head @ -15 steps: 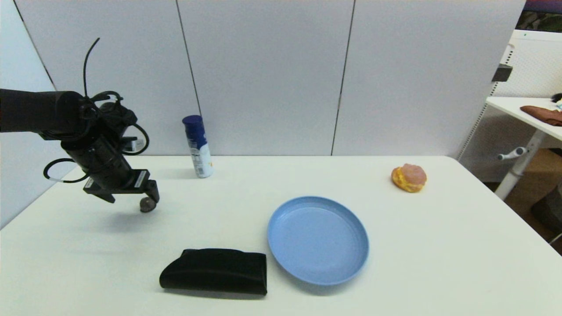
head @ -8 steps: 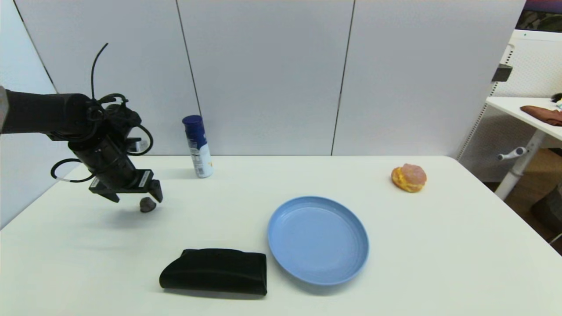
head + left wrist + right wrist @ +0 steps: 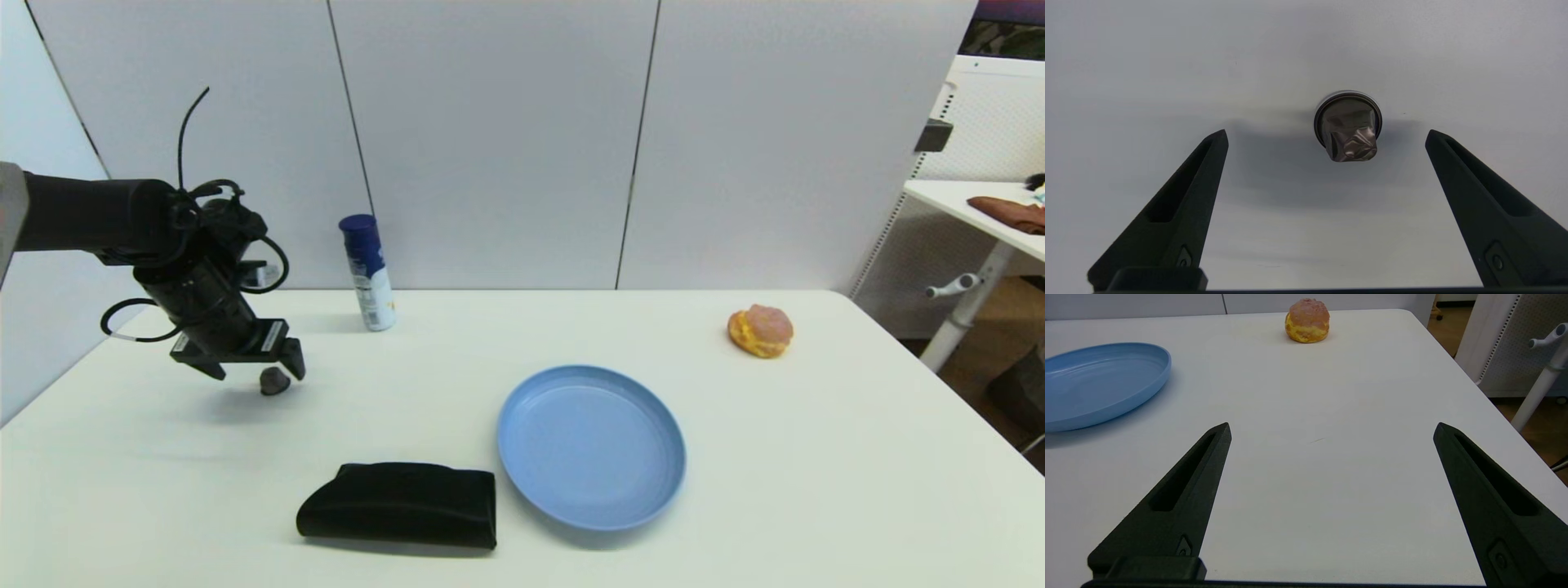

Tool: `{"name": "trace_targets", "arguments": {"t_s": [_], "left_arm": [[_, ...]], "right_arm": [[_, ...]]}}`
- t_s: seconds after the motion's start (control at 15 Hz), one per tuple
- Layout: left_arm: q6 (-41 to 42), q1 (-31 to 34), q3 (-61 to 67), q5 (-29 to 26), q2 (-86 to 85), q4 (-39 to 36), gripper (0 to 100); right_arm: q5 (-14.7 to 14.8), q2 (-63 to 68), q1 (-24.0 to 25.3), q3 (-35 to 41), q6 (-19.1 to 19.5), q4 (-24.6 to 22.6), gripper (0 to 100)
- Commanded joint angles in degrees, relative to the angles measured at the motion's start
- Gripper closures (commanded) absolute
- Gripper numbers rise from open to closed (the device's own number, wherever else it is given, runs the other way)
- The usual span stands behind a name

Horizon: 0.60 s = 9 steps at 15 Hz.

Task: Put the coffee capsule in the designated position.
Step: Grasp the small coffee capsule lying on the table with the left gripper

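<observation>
The coffee capsule [image 3: 274, 380], a small dented grey-brown pod, rests free on the bare white tabletop at the far left. In the left wrist view the capsule [image 3: 1349, 126] stands on its flat rimmed face with the crumpled dome pointing at the camera. My left gripper [image 3: 249, 371] hovers just above and behind it, open. Its fingers [image 3: 1208, 163] stand wide on either side of the pod without touching it. My right gripper [image 3: 1333, 426] is open and holds nothing, low over the right part of the table and out of the head view.
A blue plate [image 3: 591, 445] lies at the table's middle, with a folded black cloth [image 3: 400, 504] to its left. A blue-and-white spray can [image 3: 367, 272] stands at the back. A pink-and-yellow bun [image 3: 761, 330] sits at the far right, near the table's edge.
The left gripper has stayed open and drifted slightly right. The capsule stays where it was set down.
</observation>
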<state>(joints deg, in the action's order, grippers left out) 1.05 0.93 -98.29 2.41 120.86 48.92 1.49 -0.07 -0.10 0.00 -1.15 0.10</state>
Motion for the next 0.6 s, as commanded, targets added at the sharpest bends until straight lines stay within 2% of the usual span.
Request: {"name": "trace_targets", "arguments": {"t_s": [0.07, 0.27, 0.33, 0.6], "left_arm": [[0.01, -0.14, -0.23, 0.05, 0.26, 0.30, 0], [0.09, -0.31, -0.23, -0.13, 0.34, 0.30, 0], [0.09, -0.31, -0.23, -0.13, 0.34, 0.30, 100], [0.18, -0.31, -0.14, -0.92, 0.34, 0.30, 100]], "right_arm": [[0.01, 0.07, 0.01, 0.00, 0.00, -0.01, 0], [0.01, 0.07, 0.01, 0.00, 0.00, -0.01, 0], [0.01, 0.07, 0.01, 0.00, 0.00, -0.01, 0], [0.01, 0.07, 0.01, 0.00, 0.00, -0.01, 0]]}}
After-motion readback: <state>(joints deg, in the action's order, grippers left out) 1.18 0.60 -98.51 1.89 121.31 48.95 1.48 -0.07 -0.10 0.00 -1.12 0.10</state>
